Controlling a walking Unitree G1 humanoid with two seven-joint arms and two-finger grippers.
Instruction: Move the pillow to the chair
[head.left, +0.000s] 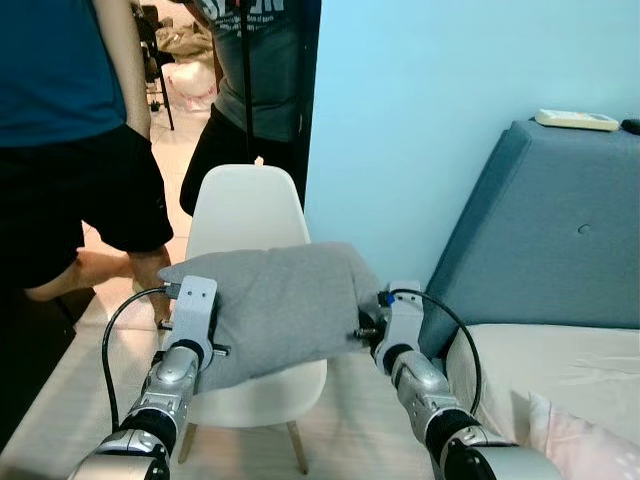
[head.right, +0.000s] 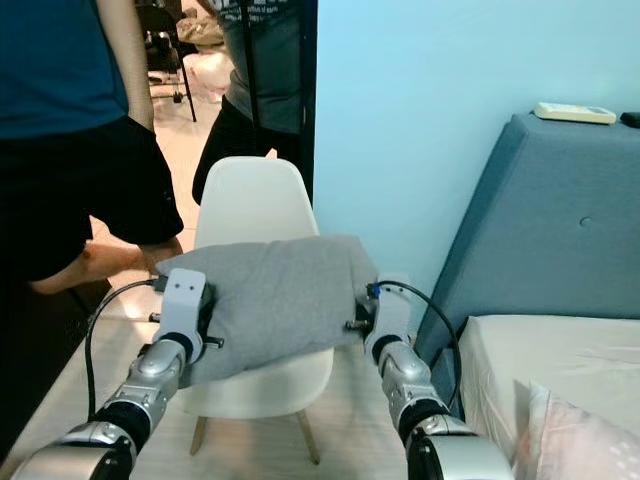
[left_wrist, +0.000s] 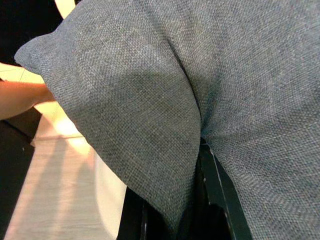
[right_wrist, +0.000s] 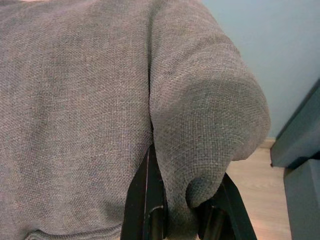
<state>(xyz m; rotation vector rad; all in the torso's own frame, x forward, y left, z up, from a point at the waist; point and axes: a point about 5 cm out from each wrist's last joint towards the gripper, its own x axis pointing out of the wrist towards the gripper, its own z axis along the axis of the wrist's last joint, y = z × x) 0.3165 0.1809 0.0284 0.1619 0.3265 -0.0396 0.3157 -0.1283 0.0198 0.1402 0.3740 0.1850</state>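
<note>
Grey pillow (head.left: 275, 305) held above the white chair (head.left: 247, 215), left gripper (left_wrist: 200, 165) and right gripper (right_wrist: 172, 175) each pinching a fold of its fabric.

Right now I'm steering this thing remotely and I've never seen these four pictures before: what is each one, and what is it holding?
The two wide pictures come from a stereo camera on the robot's head, looking forward and down. Its two silver arms reach out in front. The left gripper and the right gripper each pinch one end of a grey pillow, carried in the air between them over a white chair. The two close-up pictures come from cameras on the wrists: each looks along black fingers with pillow fabric bunched between them. To the right stands a blue headboard with a remote control on top, and a bed below. Two people stand behind the chair.
</note>
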